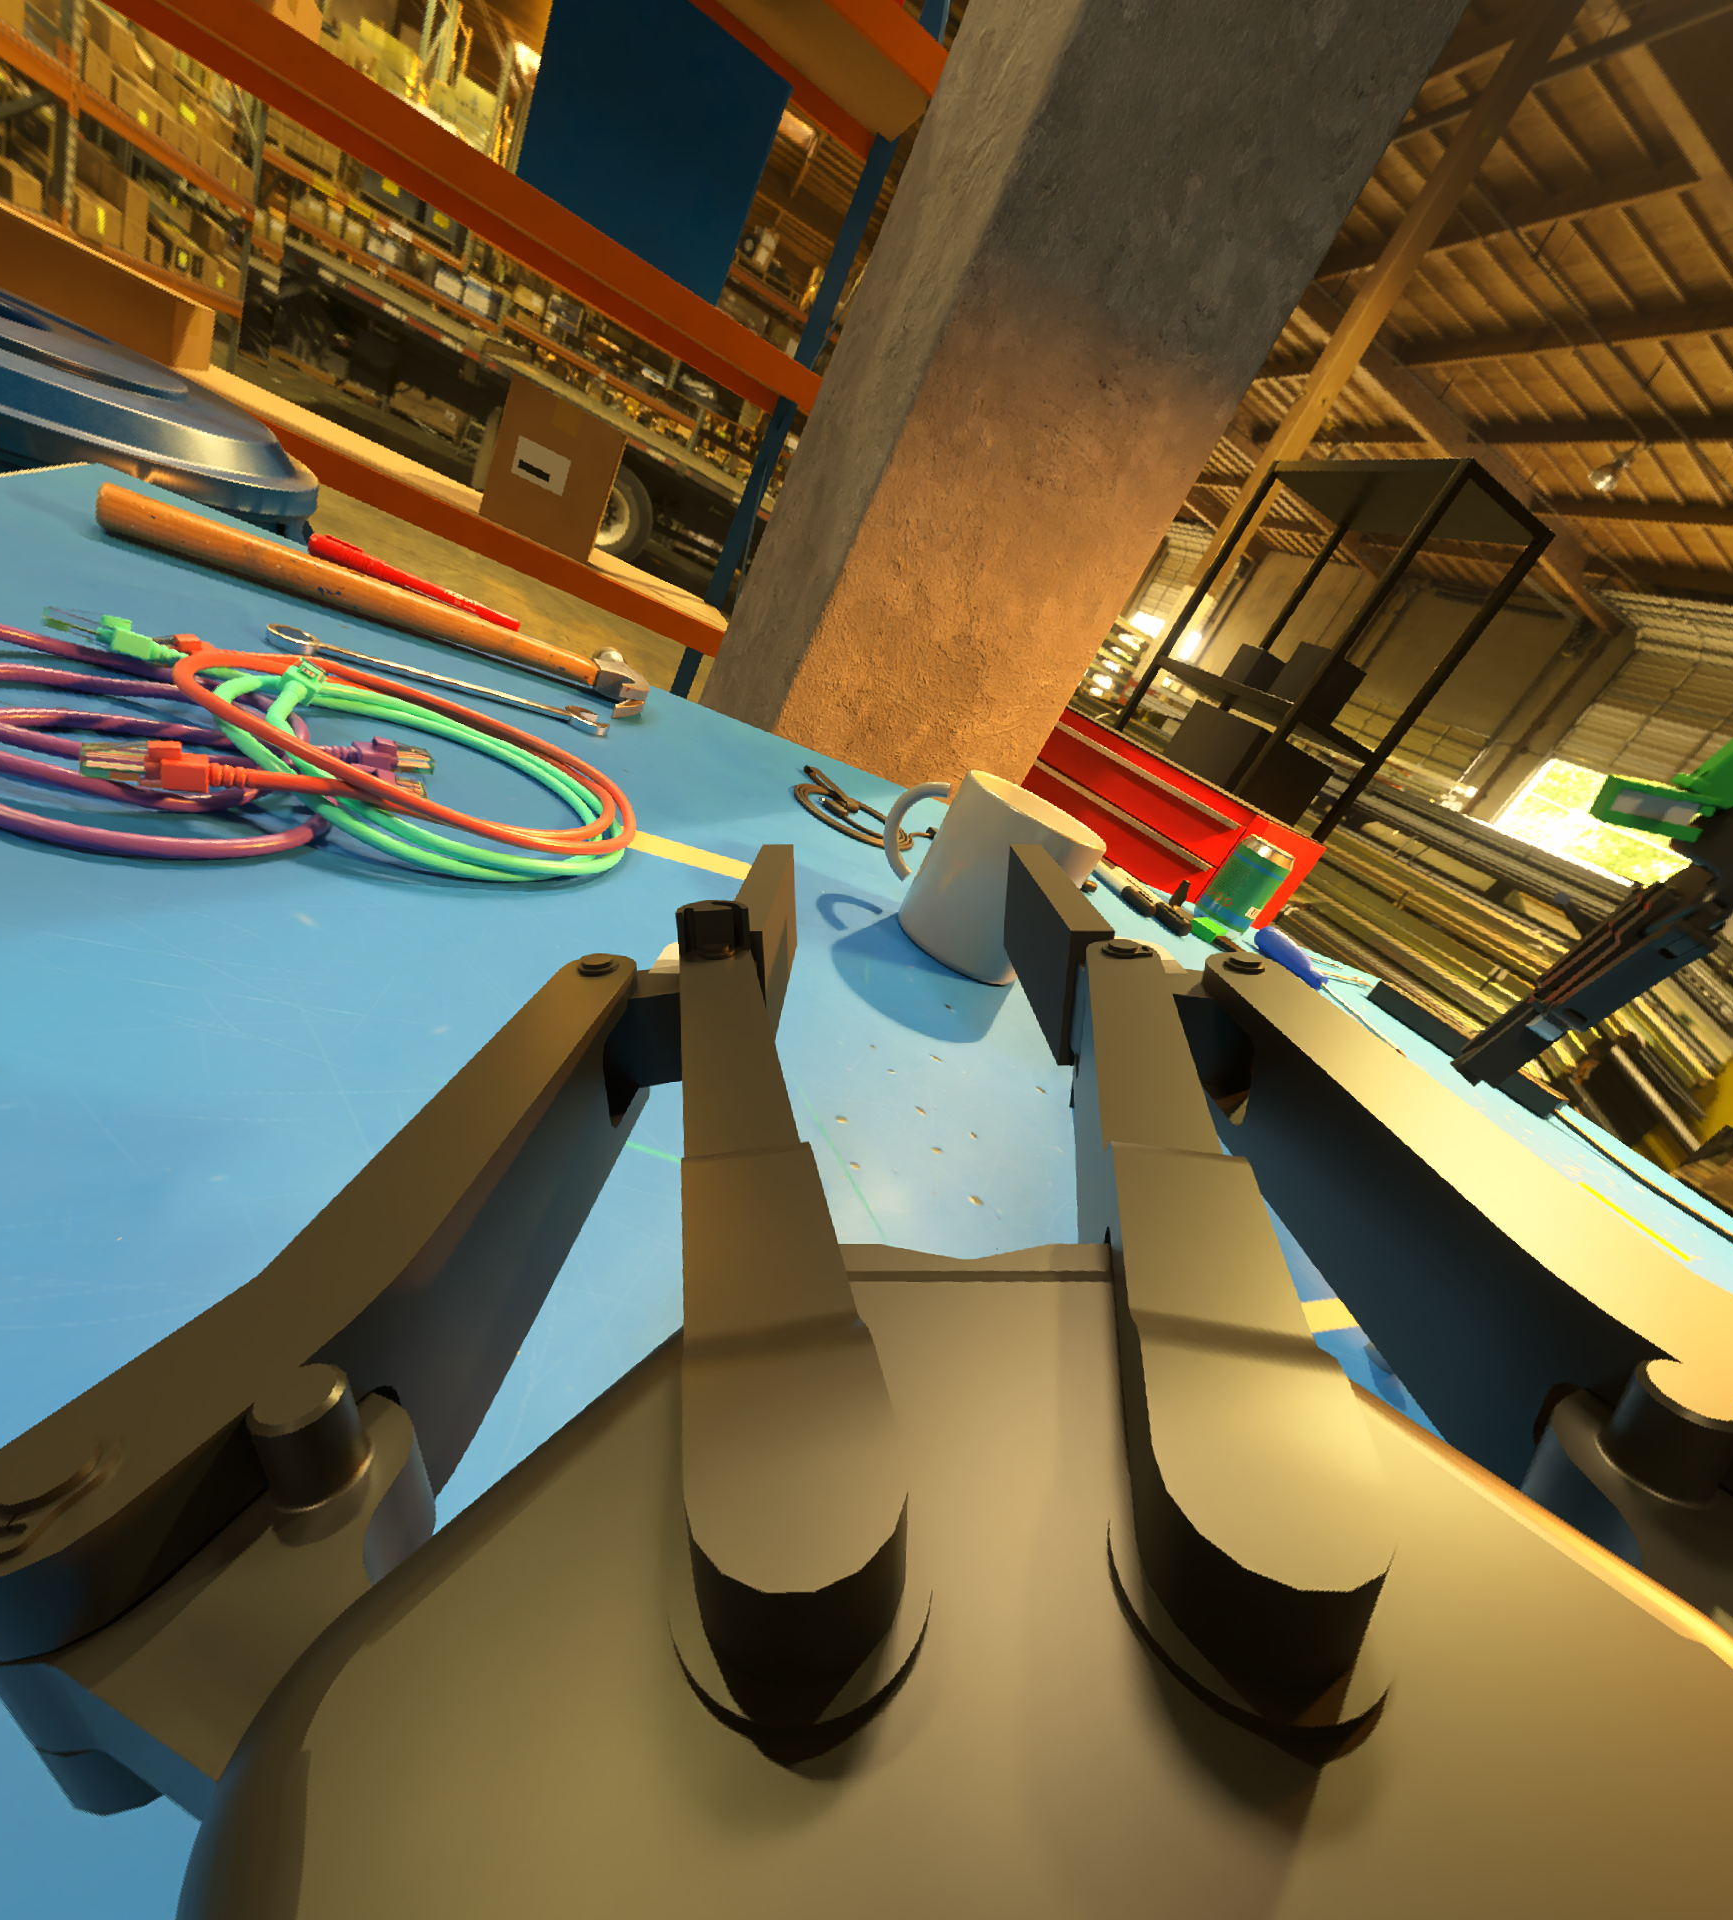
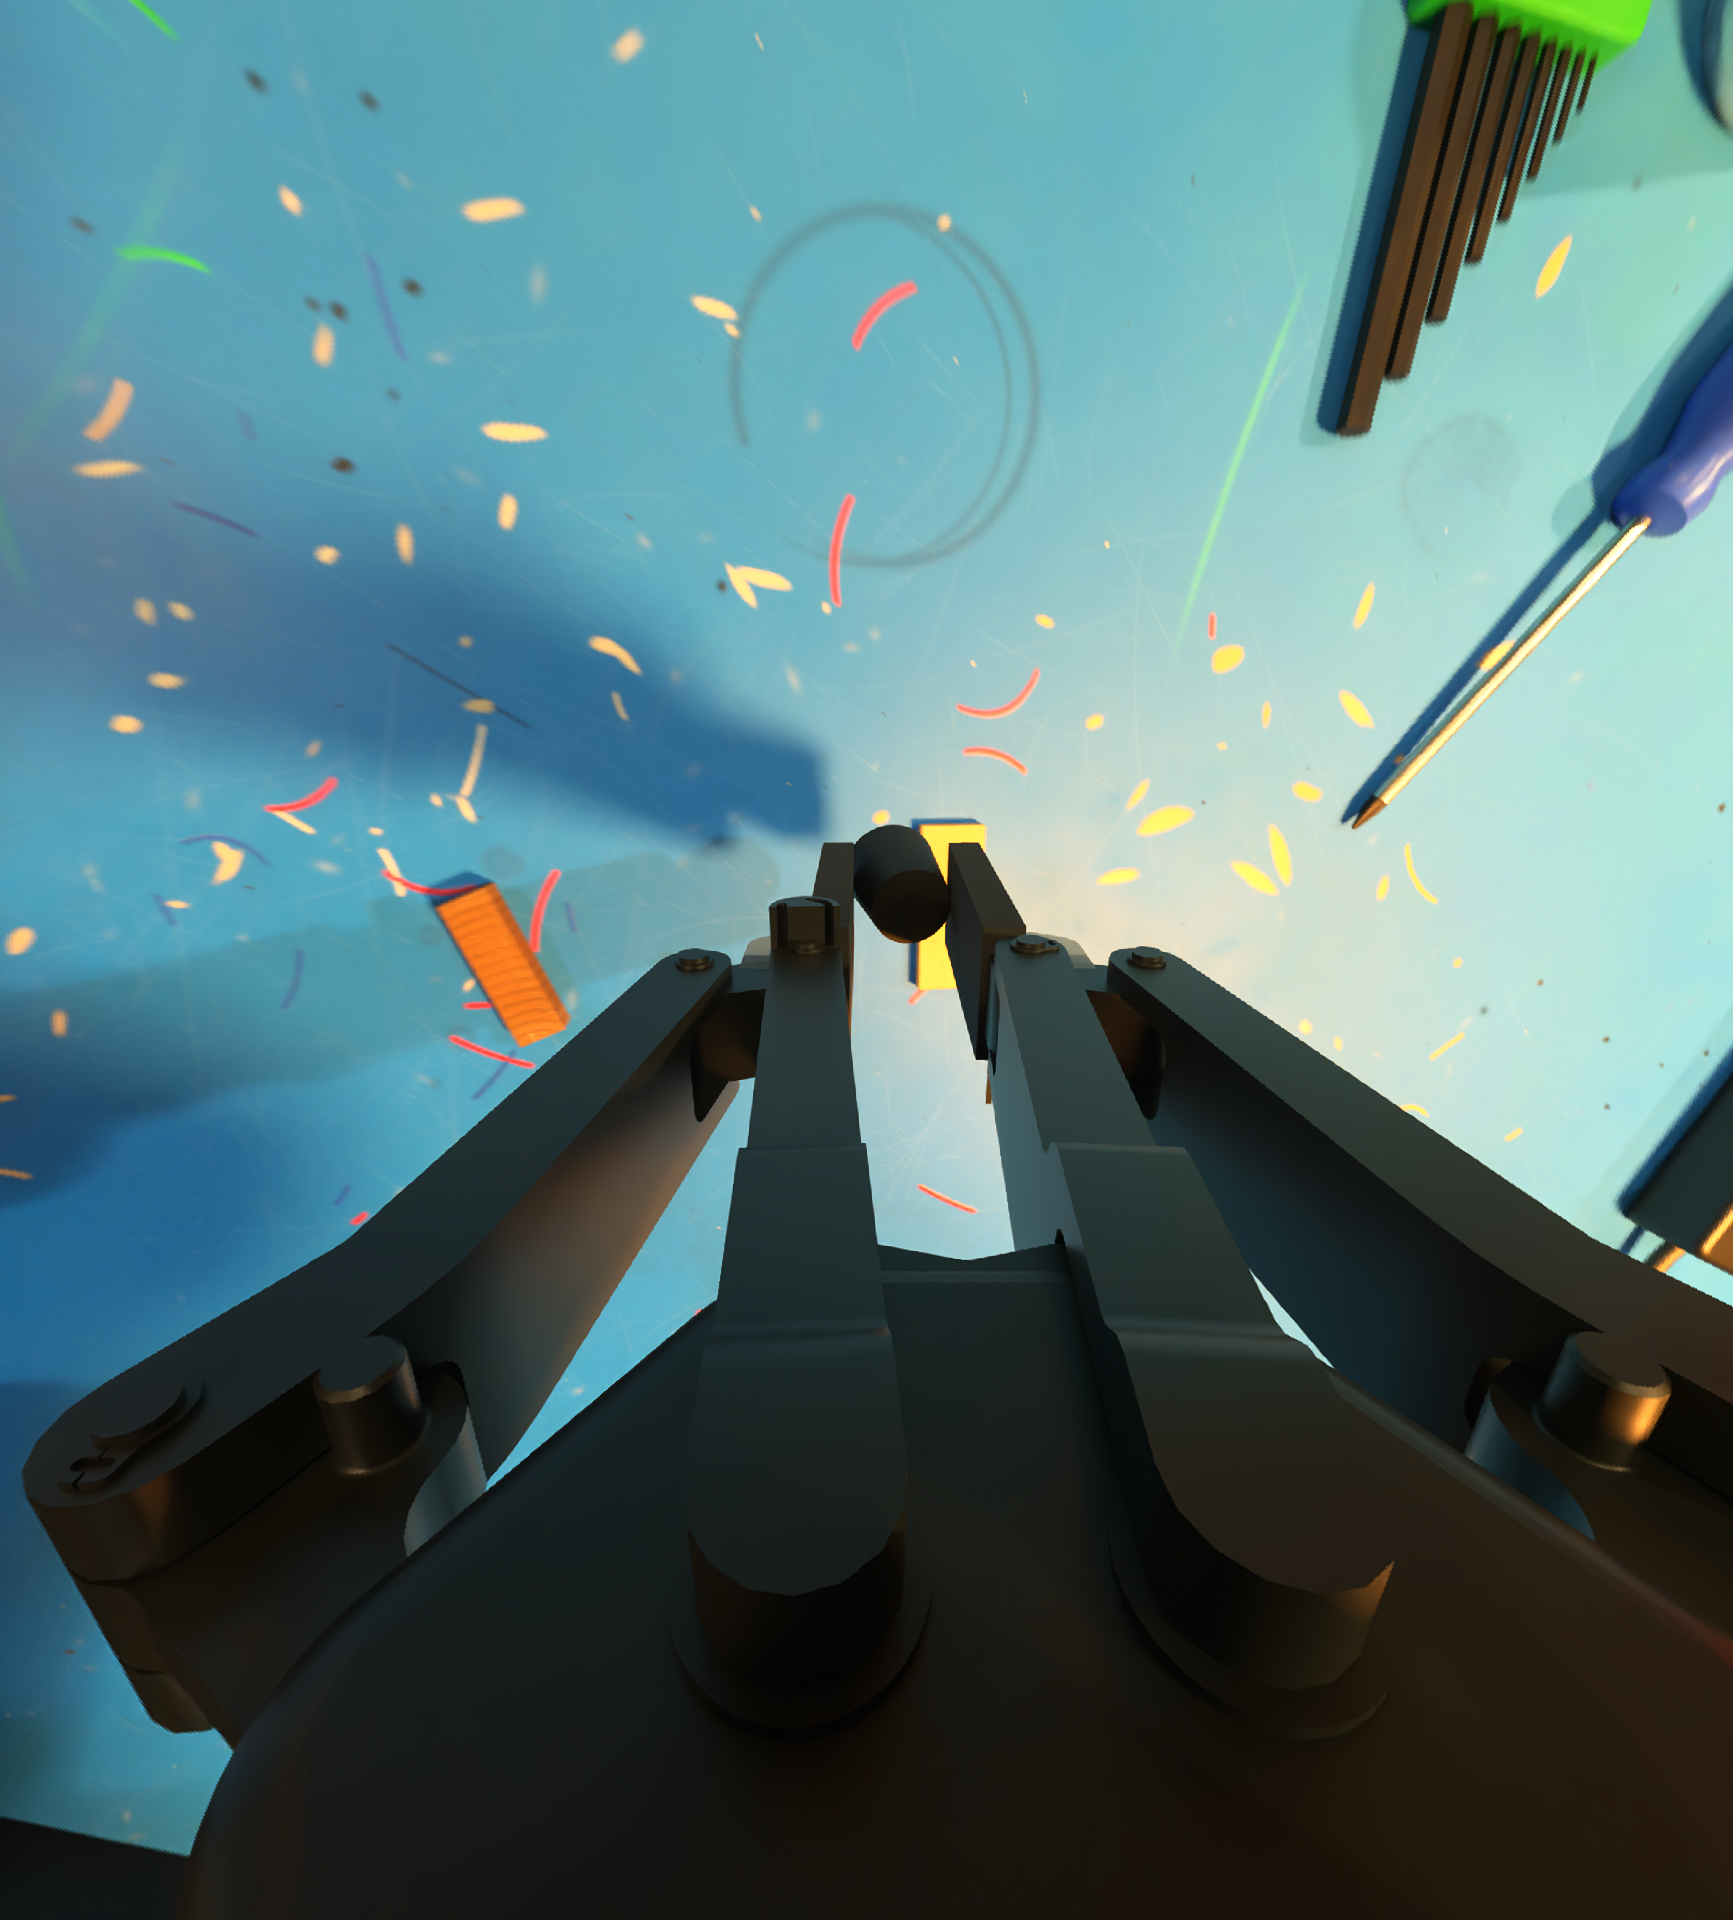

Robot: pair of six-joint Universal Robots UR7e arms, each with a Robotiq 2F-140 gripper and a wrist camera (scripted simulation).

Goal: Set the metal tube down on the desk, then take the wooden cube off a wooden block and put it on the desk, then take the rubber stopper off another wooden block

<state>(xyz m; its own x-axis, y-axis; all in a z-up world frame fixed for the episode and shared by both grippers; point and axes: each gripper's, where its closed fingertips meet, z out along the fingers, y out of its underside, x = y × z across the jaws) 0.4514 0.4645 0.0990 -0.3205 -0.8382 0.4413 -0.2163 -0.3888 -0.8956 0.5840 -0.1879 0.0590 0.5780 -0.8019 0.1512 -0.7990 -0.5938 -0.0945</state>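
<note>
Nearby, a blue screwdriver [image 2: 1719, 436] and hex keys [image 2: 1444, 208] flank the right pincer [image 2: 901, 883].

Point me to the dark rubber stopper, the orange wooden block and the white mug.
dark rubber stopper [image 2: 901, 881], right wrist view, rounded side
orange wooden block [image 2: 501, 961], right wrist view, top face
white mug [image 1: 966, 883], left wrist view, outer wall

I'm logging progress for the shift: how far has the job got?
The last step is in hand: the right pincer is shut on the dark rubber stopper, above a bright wooden block; whether it has lifted clear is unclear. Another wooden block lies bare on the desk. The left pincer is open, empty. Tube and cube aren't visible, so unconfirmed.
</note>
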